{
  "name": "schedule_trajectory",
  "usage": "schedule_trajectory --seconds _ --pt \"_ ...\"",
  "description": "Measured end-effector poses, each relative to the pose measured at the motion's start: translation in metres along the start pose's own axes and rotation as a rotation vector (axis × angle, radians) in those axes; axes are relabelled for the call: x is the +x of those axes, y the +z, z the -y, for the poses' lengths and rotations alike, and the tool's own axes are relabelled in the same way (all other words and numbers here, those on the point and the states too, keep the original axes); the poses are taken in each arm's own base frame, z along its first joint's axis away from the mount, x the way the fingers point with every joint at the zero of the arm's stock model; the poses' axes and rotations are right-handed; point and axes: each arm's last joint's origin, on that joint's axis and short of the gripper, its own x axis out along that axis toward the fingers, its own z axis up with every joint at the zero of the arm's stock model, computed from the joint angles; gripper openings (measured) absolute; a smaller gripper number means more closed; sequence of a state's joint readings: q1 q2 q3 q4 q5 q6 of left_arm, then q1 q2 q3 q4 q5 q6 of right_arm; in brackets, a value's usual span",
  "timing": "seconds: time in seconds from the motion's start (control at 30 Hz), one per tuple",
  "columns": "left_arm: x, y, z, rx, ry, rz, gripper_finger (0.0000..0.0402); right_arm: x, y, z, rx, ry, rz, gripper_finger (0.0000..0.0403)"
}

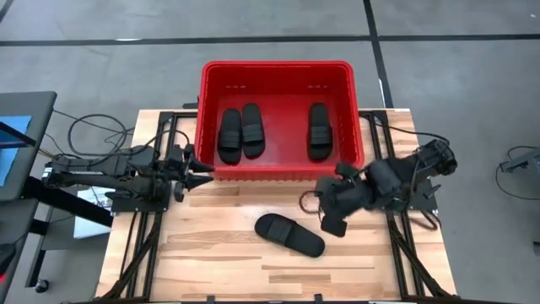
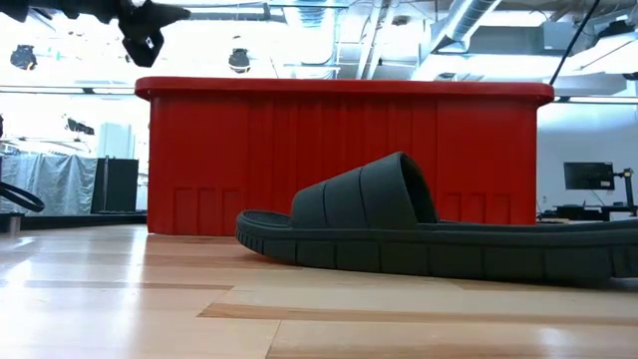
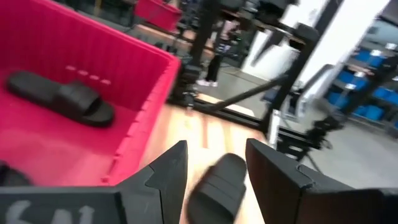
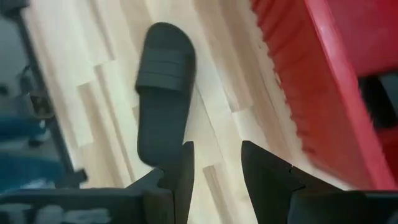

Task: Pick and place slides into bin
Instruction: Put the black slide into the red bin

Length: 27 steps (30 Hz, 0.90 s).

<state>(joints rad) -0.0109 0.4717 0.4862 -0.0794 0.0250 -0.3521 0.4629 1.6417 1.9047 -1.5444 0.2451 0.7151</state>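
One black slide (image 1: 289, 235) lies sole down on the wooden table, in front of the red bin (image 1: 278, 66). It also shows in the low view (image 2: 399, 224). Three more slides (image 1: 229, 135) (image 1: 253, 129) (image 1: 318, 131) lie inside the bin. My left gripper (image 1: 207, 173) is open and empty, raised by the bin's near left corner. My right gripper (image 1: 325, 211) is open and empty, just right of the loose slide near the bin's near right corner. In the right wrist view, the slide (image 4: 163, 87) lies ahead of the fingers.
The bin's near wall (image 2: 339, 150) stands close behind the loose slide. Black frame rails (image 1: 143, 245) run along the table's left and right sides. Bare wood (image 1: 211, 270) lies left of and in front of the slide.
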Motion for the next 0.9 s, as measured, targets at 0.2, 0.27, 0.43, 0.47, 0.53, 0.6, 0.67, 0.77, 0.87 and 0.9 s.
schedule_trajectory --seconds 0.2,0.27,0.43,0.47,0.53,0.6,0.67,0.77,0.87,0.9 --pt "0.0 0.0 -0.002 0.052 0.068 0.017 0.0153 0.018 -0.029 -0.022 0.146 -0.097 -0.005 0.0125" --pt "0.002 -0.001 -0.003 0.024 0.075 0.006 0.0153 0.028 -0.038 -0.028 0.203 -0.122 -0.01 0.0125" --pt "0.007 0.0 -0.002 -0.055 0.063 0.018 0.0153 0.052 -0.056 -0.038 0.404 -0.156 -0.02 0.0124" --pt "0.008 0.0 -0.002 -0.056 0.057 0.012 0.0153 0.056 -0.059 -0.042 0.445 -0.144 -0.012 0.0124" --pt "0.01 -0.002 -0.002 -0.047 0.044 -0.01 0.0153 0.064 -0.063 -0.049 0.487 -0.101 0.005 0.0124" --pt "0.012 -0.005 -0.002 0.0 0.021 -0.046 0.0153 0.071 -0.065 -0.057 0.49 -0.048 0.024 0.0124" --pt "0.015 -0.007 -0.002 0.068 -0.017 -0.084 0.0153 0.078 -0.068 -0.062 0.488 -0.009 0.037 0.0124" --pt "0.018 -0.011 0.0 0.167 -0.105 -0.138 0.0153 0.085 -0.073 -0.065 0.478 -0.001 0.036 0.0124" --pt "0.022 -0.016 0.003 0.226 -0.192 -0.187 0.0153 0.09 -0.08 -0.065 0.455 -0.022 0.022 0.0124" --pt "0.023 -0.018 0.004 0.243 -0.212 -0.204 0.0153 0.091 -0.083 -0.066 0.444 -0.028 0.019 0.0124"
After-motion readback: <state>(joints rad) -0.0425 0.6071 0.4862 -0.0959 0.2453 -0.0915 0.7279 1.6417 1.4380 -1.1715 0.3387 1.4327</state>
